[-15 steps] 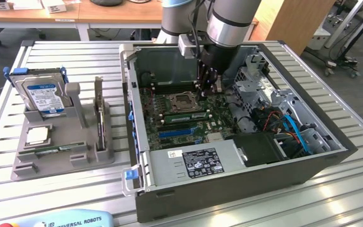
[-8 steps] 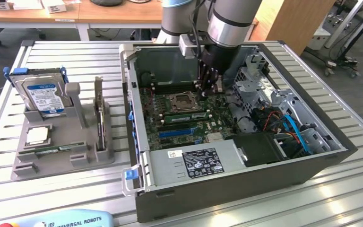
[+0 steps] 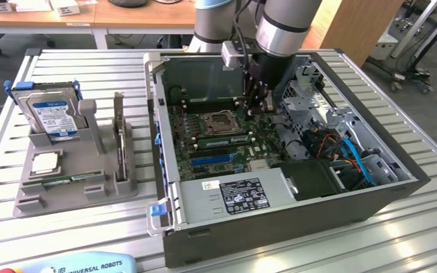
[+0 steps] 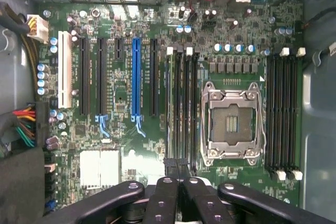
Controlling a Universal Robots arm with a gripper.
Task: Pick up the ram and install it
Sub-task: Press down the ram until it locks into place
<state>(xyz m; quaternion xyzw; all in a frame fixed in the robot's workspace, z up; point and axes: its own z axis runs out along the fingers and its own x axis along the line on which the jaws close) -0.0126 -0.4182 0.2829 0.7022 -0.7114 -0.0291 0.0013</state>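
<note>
The ram (image 3: 68,181), a long narrow green stick, lies flat in the front of the grey holder (image 3: 29,200) at the exterior view's left. My gripper (image 3: 257,110) hangs far from it, inside the open computer case (image 3: 279,227) and just above the motherboard (image 3: 211,151). In the wrist view my gripper (image 4: 178,176) is shut, with nothing visible between the black fingers (image 4: 164,192). It hovers over one end of the dark memory slots (image 4: 181,103) next to the empty CPU socket (image 4: 231,121).
The holder also carries a silver hard drive with a blue label (image 3: 52,114), an upright expansion card (image 3: 118,133) and a square chip (image 3: 44,163). A green stick (image 3: 220,139) stands in a slot by the CPU socket (image 3: 222,120). Cables and a drive cage (image 3: 332,131) crowd the case's right side.
</note>
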